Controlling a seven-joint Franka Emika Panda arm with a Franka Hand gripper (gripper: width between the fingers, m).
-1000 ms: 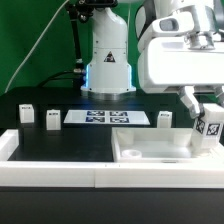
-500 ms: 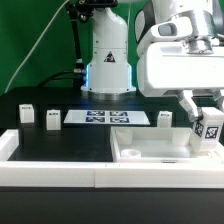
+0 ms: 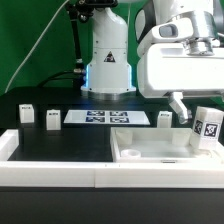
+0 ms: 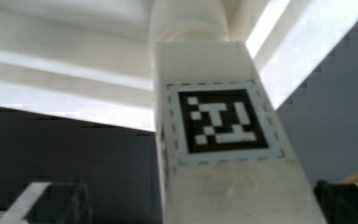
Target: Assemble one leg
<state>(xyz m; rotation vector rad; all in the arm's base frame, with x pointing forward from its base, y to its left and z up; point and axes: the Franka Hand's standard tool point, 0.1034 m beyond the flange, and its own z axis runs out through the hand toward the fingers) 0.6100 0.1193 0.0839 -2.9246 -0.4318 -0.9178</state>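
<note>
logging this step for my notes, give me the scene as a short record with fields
claw: looks open; the visible finger is apart from the leg
leg at claw: tilted, at the exterior view's right end of the rimmed tray piece; its tag faces the wrist camera
loose legs: three, lying flat, outside the tray piece
marker board: flat, behind the tray piece
</note>
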